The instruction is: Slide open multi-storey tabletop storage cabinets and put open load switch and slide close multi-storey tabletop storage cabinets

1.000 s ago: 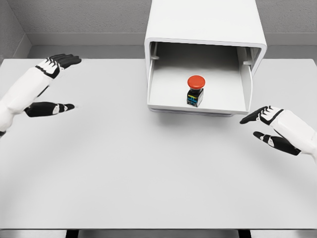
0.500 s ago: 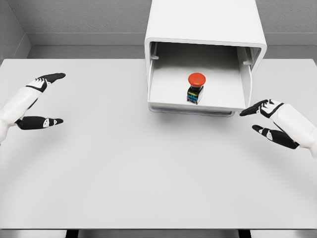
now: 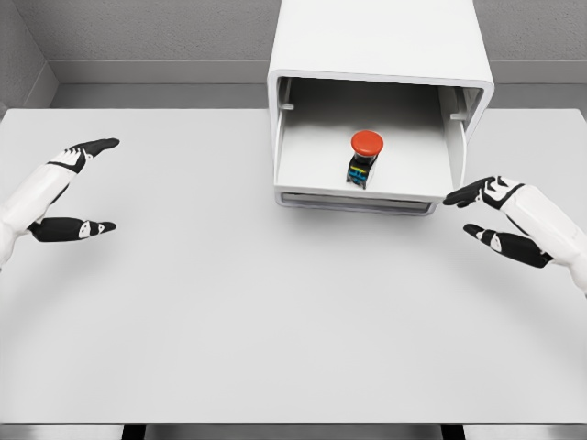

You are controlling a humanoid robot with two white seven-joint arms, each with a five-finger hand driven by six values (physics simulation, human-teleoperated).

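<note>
1. The top of the white storage cabinet (image 3: 381, 41) runs out of the head view's upper edge, so how many storeys it has cannot be told. Both forearms are cut by the picture's side edges.
2. The inside of the cabinet behind the drawer (image 3: 353, 179) is partly shaded; small brackets show on its inner side walls, and their detail is too small to make out.
3. No readable writing or brand shows. The load switch (image 3: 363, 158) carries small blue and yellow marks on its dark body, too tiny to read.
4. The load switch has a round red button cap on a black block. It stands upright on the drawer floor, near the middle, clear of the drawer's walls.
5. The drawer sticks out from the cabinet's open front, its front lip over the grey table (image 3: 275, 312).
6. The right hand (image 3: 495, 220) hovers just beside the drawer's right front corner, fingers spread, thumb apart, holding nothing.
7. The left hand (image 3: 69, 192) hangs over the table's left side, well apart from the cabinet, also spread and empty.
</note>
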